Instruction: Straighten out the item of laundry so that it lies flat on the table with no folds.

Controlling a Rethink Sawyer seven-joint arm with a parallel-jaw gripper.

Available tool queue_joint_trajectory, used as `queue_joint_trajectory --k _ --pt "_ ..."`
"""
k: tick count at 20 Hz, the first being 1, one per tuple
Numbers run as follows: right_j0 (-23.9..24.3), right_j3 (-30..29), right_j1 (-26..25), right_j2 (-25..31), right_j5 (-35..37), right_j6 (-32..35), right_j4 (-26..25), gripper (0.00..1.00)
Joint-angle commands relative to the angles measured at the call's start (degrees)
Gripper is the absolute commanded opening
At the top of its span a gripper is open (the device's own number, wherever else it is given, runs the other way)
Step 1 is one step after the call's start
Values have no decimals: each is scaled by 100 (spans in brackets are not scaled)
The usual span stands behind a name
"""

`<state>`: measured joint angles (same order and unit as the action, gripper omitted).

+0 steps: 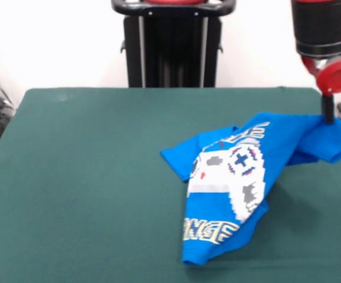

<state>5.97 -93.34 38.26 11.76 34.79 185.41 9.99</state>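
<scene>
On green table (88, 177), gripper (327, 118) meets rumpled T-shirt's (241, 177) right end.

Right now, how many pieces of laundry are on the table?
1. The blue T-shirt lies crumpled at the right of the green table in the front view, one end lifted at the gripper. Nothing else shows, though folds could hide something.

Red-and-black robot arm (325, 29) comes down at upper right of the front view, only its last section showing: fat black cylindrical wrist w/ a red band at the top edge, silver collar below, then a round red disc facing the camera. Under the disc a thin dark gripper (327, 117) hangs straight down, approx. vertical. Tip sits well above the table. Fingers prob. hidden; can't tell how the jaws stand.
</scene>
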Motion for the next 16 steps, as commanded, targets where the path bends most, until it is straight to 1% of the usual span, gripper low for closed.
queue_joint_trajectory --k 1,4,7,10,11,13,14,16 --pt "47 -904 -165 1028 137 -459 379 0" --pt "30 -1034 -46 1116 222 -420 429 0" --pt "-58 -1162 2 1083 182 -295 382 0" --pt "-307 -1092 6 722 286 -35 193 0" --pt "-354 -990 -6 640 417 -211 11 100" --pt "-267 -1060 -7 766 371 -286 82 100" --pt "-206 -1060 1 838 469 -279 189 100" --pt "-110 -983 226 853 814 -162 389 100"
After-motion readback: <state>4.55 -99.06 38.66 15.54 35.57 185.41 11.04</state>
